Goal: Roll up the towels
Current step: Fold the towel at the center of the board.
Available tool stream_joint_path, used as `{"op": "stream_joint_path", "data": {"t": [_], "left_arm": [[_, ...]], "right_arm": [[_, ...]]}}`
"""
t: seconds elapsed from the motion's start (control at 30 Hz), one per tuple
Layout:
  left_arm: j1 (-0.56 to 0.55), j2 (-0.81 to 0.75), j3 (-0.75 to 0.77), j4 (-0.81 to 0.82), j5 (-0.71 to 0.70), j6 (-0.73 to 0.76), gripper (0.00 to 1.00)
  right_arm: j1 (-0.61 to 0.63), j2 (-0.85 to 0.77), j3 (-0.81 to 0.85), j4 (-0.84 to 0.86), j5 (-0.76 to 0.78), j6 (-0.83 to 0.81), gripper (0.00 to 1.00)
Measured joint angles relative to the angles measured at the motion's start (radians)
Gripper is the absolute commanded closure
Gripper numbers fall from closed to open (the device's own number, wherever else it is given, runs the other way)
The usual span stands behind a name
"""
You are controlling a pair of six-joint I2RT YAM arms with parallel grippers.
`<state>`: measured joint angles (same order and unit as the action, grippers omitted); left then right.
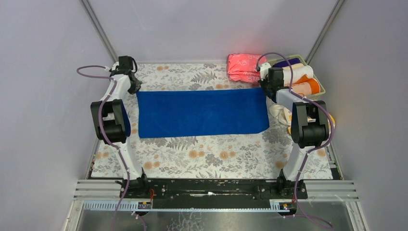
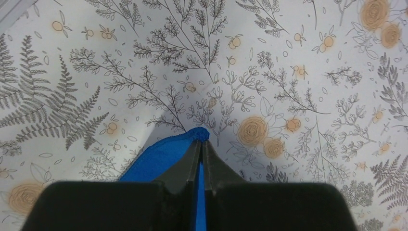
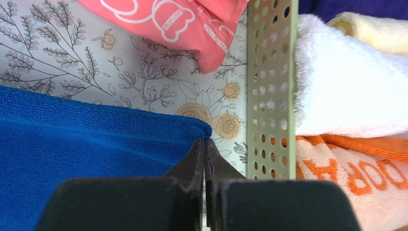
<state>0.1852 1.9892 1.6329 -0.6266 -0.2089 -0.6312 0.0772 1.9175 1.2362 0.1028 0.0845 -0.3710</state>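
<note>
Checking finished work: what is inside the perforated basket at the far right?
Inside the basket lie rolled towels: a white towel, an orange towel with lettering, a cream towel and a dark purple towel. They hide its floor and anything beneath.

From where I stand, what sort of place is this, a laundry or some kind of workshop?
Probably a robot test booth, not a laundry: grey walls box in one flowered table, a left arm and right arm are bolted at its edge, and a blue towel lies spread between them.

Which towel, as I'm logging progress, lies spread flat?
The blue towel, spread across the table; the white towel and orange towel sit rolled in the basket.
</note>
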Motion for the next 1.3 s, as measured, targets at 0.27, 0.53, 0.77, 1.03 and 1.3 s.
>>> {"op": "stream_joint_path", "data": {"t": [0.27,0.53,0.77,1.03,1.3], "left_arm": [[0.004,-0.028,-0.056,0.007,0.007,-0.001,1.0],[0.007,0.026,-0.074,0.006,0.034,-0.011,1.0],[0.021,-0.091,-0.19,0.006,0.051,-0.047,1.0],[0.051,-0.275,-0.386,0.007,0.075,-0.088,1.0],[0.114,-0.337,-0.571,0.016,0.146,-0.115,1.0]], "right_arm": [[-0.001,-0.024,-0.011,0.007,-0.012,0.005,1.0],[-0.002,0.019,0.008,-0.047,-0.022,0.014,1.0],[-0.002,-0.111,-0.126,-0.064,-0.009,0.057,1.0],[-0.002,-0.292,-0.27,-0.07,0.058,0.205,1.0],[-0.002,-0.335,-0.389,-0.108,0.064,0.335,1.0]]}}
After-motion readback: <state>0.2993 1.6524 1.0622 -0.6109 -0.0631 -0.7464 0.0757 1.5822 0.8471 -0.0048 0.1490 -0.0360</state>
